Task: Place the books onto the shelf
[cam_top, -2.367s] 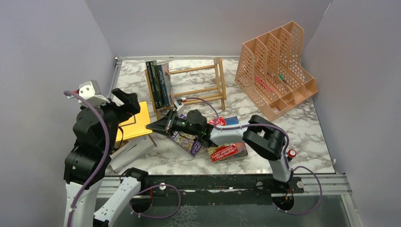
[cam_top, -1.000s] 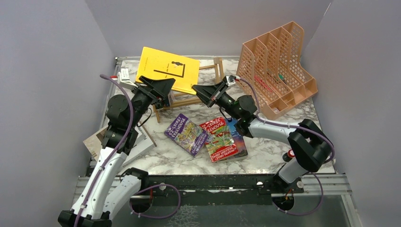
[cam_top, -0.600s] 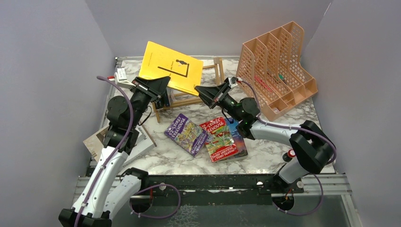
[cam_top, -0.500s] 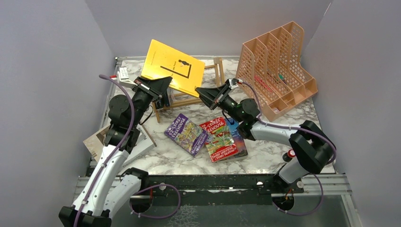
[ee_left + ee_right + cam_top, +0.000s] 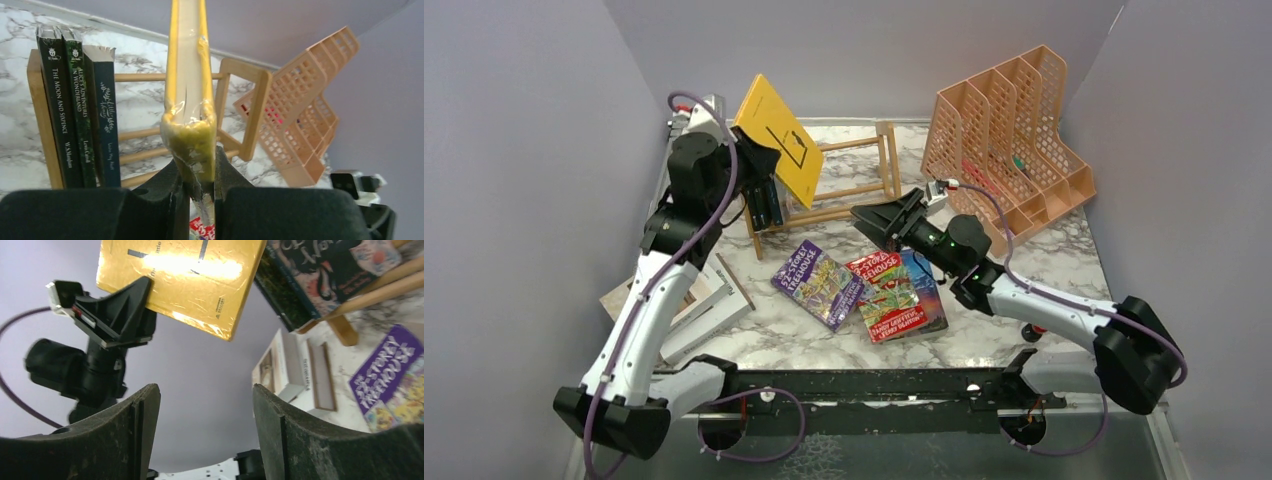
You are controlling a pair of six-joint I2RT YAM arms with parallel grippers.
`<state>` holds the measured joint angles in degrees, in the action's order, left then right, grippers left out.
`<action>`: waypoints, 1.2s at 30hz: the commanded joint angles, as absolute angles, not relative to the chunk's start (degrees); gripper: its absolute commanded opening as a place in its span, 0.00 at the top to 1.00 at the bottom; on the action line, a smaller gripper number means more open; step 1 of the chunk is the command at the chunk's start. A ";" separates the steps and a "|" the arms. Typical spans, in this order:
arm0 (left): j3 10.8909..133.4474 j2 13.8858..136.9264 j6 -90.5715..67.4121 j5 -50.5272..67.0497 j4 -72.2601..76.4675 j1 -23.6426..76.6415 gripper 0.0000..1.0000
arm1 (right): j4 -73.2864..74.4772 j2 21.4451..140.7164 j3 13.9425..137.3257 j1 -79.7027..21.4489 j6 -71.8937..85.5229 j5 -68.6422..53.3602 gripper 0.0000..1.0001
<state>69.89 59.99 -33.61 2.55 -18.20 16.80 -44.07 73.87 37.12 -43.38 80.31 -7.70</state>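
At the far left of the bench [image 5: 1064, 270], two thick white books [image 5: 692, 312] lie flat beside the base of my left arm, well away from the shelf [image 5: 886, 165].

The left gripper [image 5: 199, 167] is closed tight on the lower edge of a yellow book [image 5: 782, 140]. It holds the book in the air over the left half of the shelf. The overhead view shows the book tilted, with its cover facing right. In the left wrist view it is edge-on, with its plastic wrap bunched between the fingers [image 5: 172, 187]. I cannot tell whether its lowest corner touches a rail.

Just left of the yellow book, three dark-spined books [image 5: 80, 110] stand upright in the shelf, pressed against its left end frame. The rest of the wooden rails, out to the right end frame, hold no books.

On the marble in front of the shelf, a purple book [image 5: 817, 283] lies flat with its cover up. Just to its right is a red book [image 5: 890, 297], which rests on top of a blue book [image 5: 927, 285] whose right edge sticks out.

The right gripper [image 5: 204, 400] hovers between the shelf and these flat books, pointing left. Its jaws are spread wide and hold nothing. Through the gap, its wrist camera sees the yellow cover and the left gripper.

At the far right, a peach mesh organiser [image 5: 1009, 140] stands against the back corner.
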 commanded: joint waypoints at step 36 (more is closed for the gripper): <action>103.99 103.89 -16.20 -18.46 -44.23 21.02 1.00 | -8.53 68.99 39.10 -42.92 65.01 -2.51 0.36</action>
